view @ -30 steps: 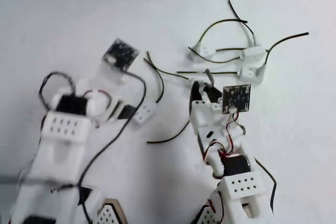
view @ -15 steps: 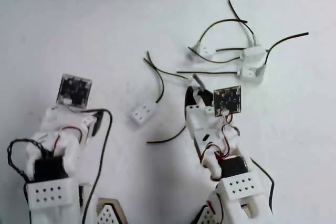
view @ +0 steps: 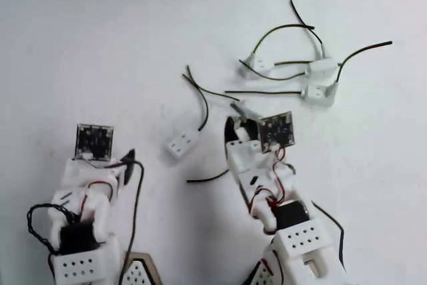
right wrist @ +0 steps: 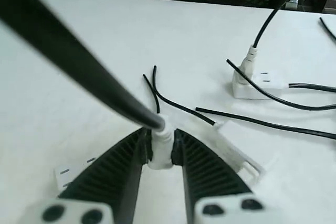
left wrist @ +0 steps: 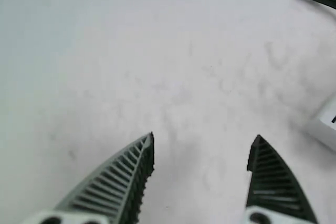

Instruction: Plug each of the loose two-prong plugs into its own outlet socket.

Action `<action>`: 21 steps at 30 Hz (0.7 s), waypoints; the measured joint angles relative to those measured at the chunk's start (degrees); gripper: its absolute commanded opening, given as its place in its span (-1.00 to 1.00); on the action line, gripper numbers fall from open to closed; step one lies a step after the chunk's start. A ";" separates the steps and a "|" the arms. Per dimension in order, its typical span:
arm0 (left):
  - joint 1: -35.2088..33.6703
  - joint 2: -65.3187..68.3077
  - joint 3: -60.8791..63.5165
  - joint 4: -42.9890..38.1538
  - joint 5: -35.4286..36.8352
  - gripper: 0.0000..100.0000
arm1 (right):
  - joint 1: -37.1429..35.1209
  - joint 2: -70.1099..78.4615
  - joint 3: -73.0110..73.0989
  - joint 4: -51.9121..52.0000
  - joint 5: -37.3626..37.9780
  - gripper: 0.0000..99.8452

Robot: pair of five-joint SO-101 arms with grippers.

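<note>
While the farther sockets (view: pixel 319 93) look already plugged, the right gripper (right wrist: pixel 160 136) is clamped on a two-prong plug (right wrist: pixel 161 153) with the empty outlet socket (view: pixel 181 143) near its jaws, and the left gripper (left wrist: pixel 204 136) has its jaws apart.

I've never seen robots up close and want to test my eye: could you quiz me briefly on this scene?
1. True or false: the left gripper holds a plug.
2. What is the right gripper shut on? A) a white plug on a black cord B) a spoon C) nothing
3. Fill in: the loose socket block lies on the table between the two ____.
Key: 1 false, it is open over bare table; 2 A; 3 arms.
</note>
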 measured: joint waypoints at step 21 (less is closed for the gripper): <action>0.00 -0.26 2.29 -3.52 0.00 -0.44 | -17.58 26.02 -17.76 1.93 7.38 -0.97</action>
